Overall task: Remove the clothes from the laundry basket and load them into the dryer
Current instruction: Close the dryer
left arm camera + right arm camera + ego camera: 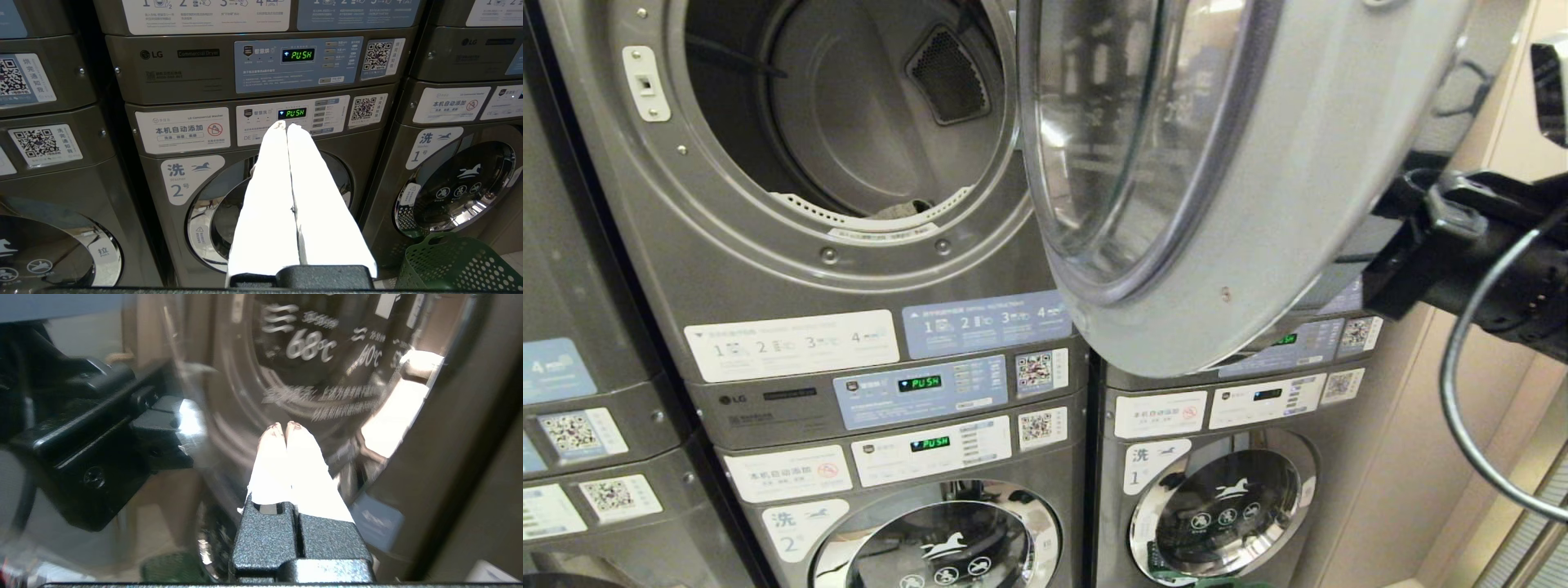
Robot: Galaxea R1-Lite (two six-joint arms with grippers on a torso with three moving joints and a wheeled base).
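Soft cloth (pixel 900 210) lies light and limp at the dryer (pixel 849 163) drum's front edge; right gripper (pixel 282 426) pressed together, empty, behind the door (pixel 1217 180).

Grey dryer (pixel 792 269) upper in stack, round door (pixel 1217 188) swung open, green perforated laundry basket (pixel 457 265) on floor
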